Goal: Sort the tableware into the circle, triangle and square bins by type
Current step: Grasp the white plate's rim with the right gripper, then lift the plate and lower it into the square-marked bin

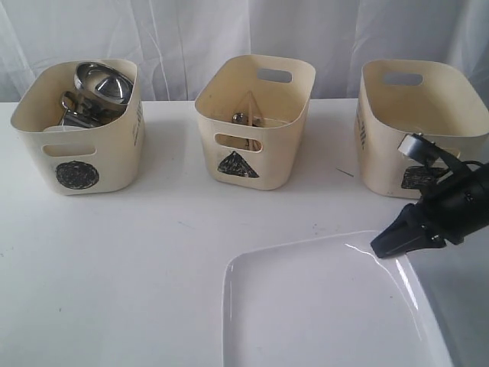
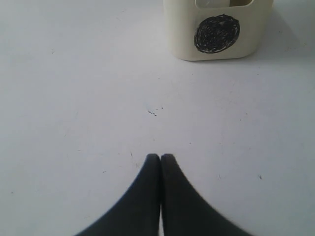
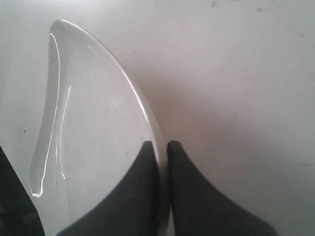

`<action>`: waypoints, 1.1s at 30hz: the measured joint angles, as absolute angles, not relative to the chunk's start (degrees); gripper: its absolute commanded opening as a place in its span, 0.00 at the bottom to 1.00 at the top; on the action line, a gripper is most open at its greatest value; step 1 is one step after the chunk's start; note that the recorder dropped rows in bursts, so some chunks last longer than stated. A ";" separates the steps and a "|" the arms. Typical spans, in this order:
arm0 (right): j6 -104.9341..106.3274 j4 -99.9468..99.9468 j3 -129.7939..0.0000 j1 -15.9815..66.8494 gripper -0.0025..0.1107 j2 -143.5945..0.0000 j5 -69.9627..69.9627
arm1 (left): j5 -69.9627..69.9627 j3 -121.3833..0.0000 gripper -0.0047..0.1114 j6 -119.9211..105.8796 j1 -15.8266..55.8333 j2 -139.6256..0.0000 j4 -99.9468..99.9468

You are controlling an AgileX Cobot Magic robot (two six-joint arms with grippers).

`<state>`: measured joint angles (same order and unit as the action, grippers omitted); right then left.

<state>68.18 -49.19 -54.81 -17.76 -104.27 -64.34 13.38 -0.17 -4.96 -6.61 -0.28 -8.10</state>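
Note:
The large white square plate (image 1: 321, 306) lies at the table's front right. My right gripper (image 1: 380, 248) is shut on its far right rim, and in the right wrist view one finger sits inside the plate (image 3: 93, 128) and one outside it, with the gripper (image 3: 162, 143) pinching the edge. The circle bin (image 1: 99, 153) at the left holds a steel bowl (image 1: 103, 82) and a steel mug (image 1: 76, 111). Cutlery (image 1: 243, 117) lies in the middle triangle bin (image 1: 275, 153). The square bin (image 1: 382, 153) stands right, behind my right arm. My left gripper (image 2: 160, 156) is shut on nothing, over bare table short of the circle bin (image 2: 182, 29).
The three bins stand in a row along the back of the white table (image 1: 153, 252), before a white curtain. The plate runs past the front edge of the exterior view. My left arm is out of the exterior view.

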 measured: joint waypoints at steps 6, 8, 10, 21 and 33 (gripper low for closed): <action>62.44 -48.57 -54.81 -17.11 0.02 -104.15 -63.02 | 13.38 -0.17 0.04 -4.96 -6.61 -0.28 -8.10; 60.92 -48.57 -54.81 -17.11 0.02 -104.15 -62.32 | 13.38 -0.17 0.04 -4.96 -6.61 -0.28 -8.10; 59.99 -48.71 -54.81 -17.11 0.02 -104.15 -62.06 | 13.38 -0.17 0.04 -4.96 -6.61 -0.28 -8.10; 61.35 -50.32 -54.79 -17.11 0.02 -99.41 -66.42 | 13.38 -0.17 0.04 -4.96 -6.61 -0.28 -8.10; 58.86 -60.78 -69.93 -17.11 0.02 -90.97 -67.69 | 13.38 -0.17 0.04 -4.96 -6.61 -0.28 -8.10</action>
<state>58.86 -60.78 -69.93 -17.11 -90.97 -67.69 13.38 -0.17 -4.96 -6.61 -0.28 -8.10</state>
